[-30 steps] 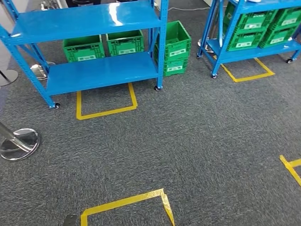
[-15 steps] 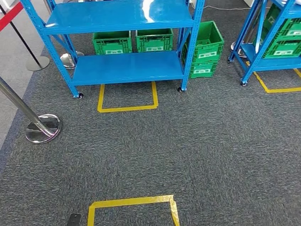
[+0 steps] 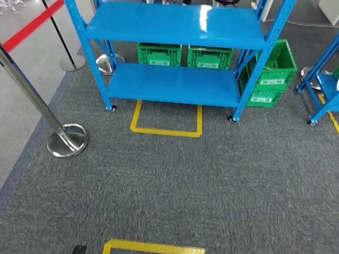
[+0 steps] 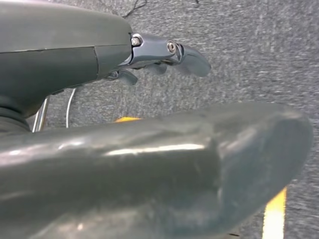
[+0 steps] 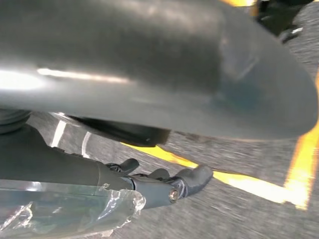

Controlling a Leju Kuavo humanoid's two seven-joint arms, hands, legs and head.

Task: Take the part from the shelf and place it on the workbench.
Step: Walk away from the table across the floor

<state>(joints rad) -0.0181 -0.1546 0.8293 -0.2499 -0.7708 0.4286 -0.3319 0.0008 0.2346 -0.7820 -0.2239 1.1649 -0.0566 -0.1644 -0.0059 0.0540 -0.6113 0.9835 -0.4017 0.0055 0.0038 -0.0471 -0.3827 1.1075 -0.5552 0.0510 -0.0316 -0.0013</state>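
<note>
My right hand hangs low over the carpet, and crumpled clear plastic, the wrapped part, lies behind its fingers in the right wrist view. What is inside the wrap stays hidden. My left hand also hangs over the floor, fingers stretched out with nothing in them. In the head view a blue shelf rack stands ahead with its two visible boards bare.
Green crates sit on the floor behind the rack and one at its right end. A second blue rack is at the far right. A chrome post base and red barrier belt stand left. Yellow tape squares mark the carpet.
The whole head view has swung left: the blue rack and crates slid right and nearer, the right-hand rack has almost left the picture, and the post and red belt have come in.
</note>
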